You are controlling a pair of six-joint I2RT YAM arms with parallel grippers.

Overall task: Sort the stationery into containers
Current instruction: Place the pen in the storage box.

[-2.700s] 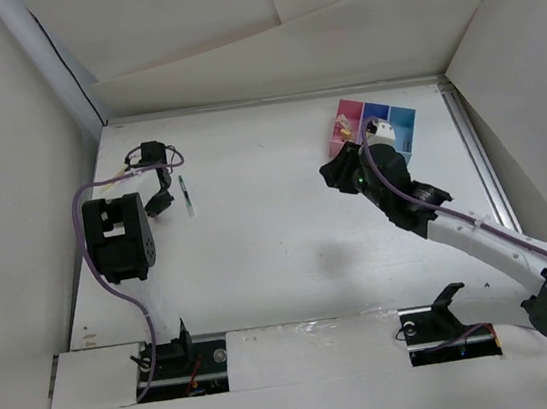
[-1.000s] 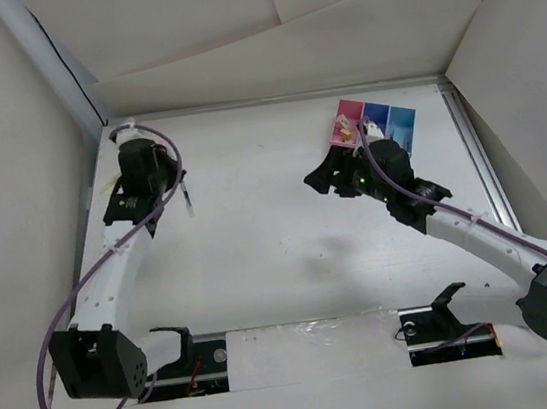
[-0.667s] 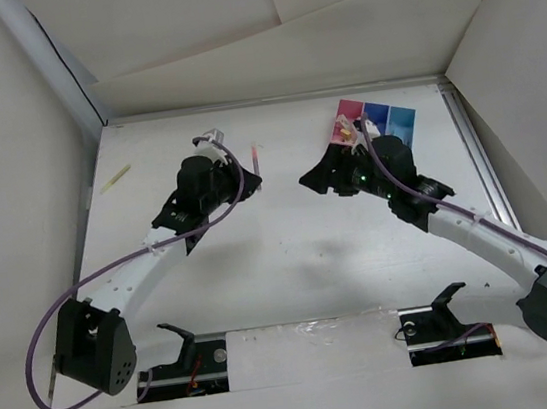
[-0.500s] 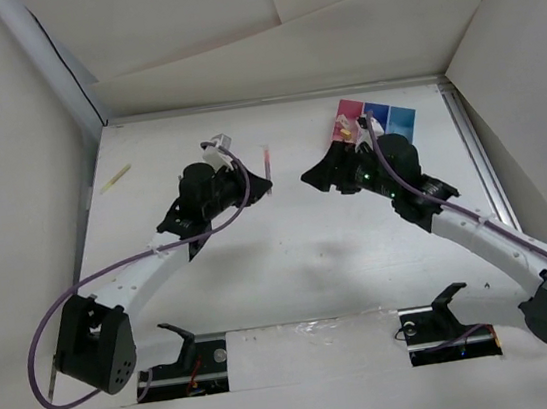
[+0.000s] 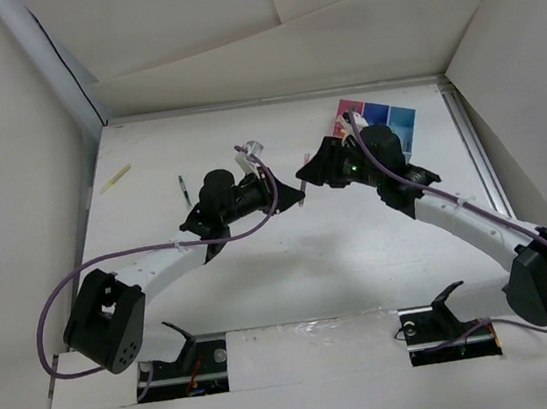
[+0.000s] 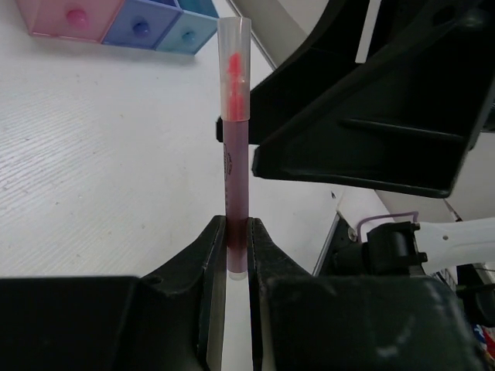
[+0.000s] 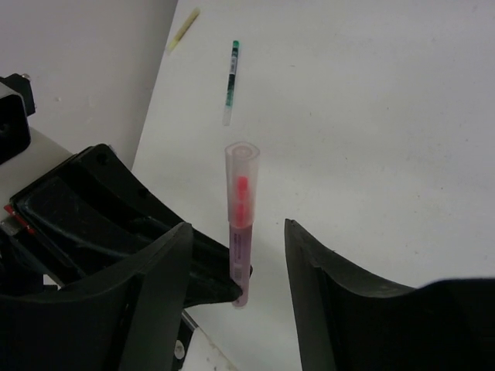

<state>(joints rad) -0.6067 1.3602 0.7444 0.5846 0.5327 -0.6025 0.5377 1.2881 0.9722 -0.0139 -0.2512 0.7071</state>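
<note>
The left arm has swung in from the far left side of the table point(image 5: 264, 286) to its middle, carrying a pink pen point(image 6: 236, 154) with it. The right arm, which was already just beside the containers point(image 5: 374, 110) 1 second ago, has hardly moved, so the 2 arms now meet nose to nose.

The left end effector point(image 6: 237, 232) is closed tight on the lower end of the pen and holds it upright, clear cap on top. The right end effector point(image 7: 238, 239) is open. Its 2 fingers stand either side of the barrel with a gap on each side, so it touches nothing yet. The pen is therefore in the air above the middle of the table, well apart from the row of pink, dark blue and light blue containers at the far right.

This reads as a handover. The left arm has fetched a pen from a side that the right arm probably cannot reach, and the right arm sits nearer the containers. The next move calls for the right fingers to close on the barrel above the left grip before the left lets go; if the left lets go too soon, the pen would likely drop.

A green pen point(image 7: 230, 73) and a yellow item point(image 7: 184, 29) lie on the table at the far left, not yet sorted.
</note>
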